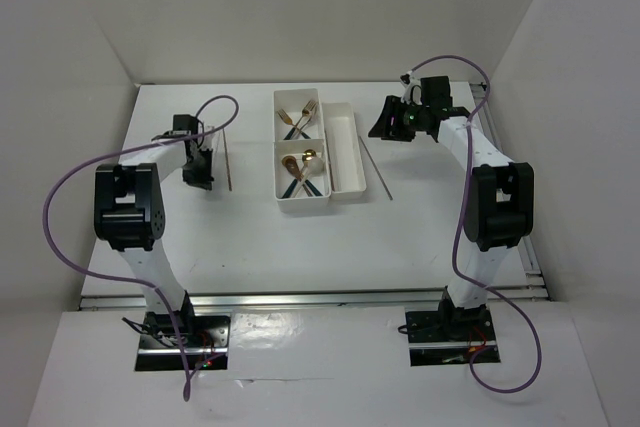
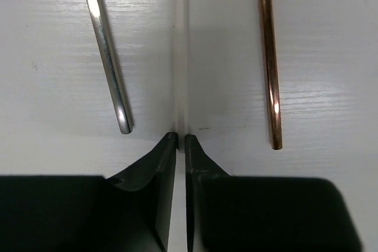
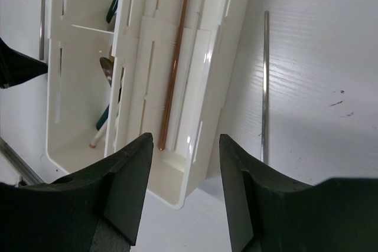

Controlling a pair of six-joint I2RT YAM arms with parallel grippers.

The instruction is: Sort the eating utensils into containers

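White table (image 1: 250,247) — left gripper (image 2: 181,138) is set at a slit between two chopsticks (image 2: 106,57); right gripper (image 3: 186,143) is part open beside the tray (image 3: 168,187).

Our left arm (image 1: 130,207) bent at elbow, left gripper (image 2: 181,138) pointing down, jaws almost together, thin slit, a white chopstick between. Our right arm (image 1: 497,202) extended forward, right gripper (image 3: 186,143) part open, empty.

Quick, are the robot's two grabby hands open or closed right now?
Left gripper: closed, holding a white chopstick.
Right gripper: open, holding nothing.
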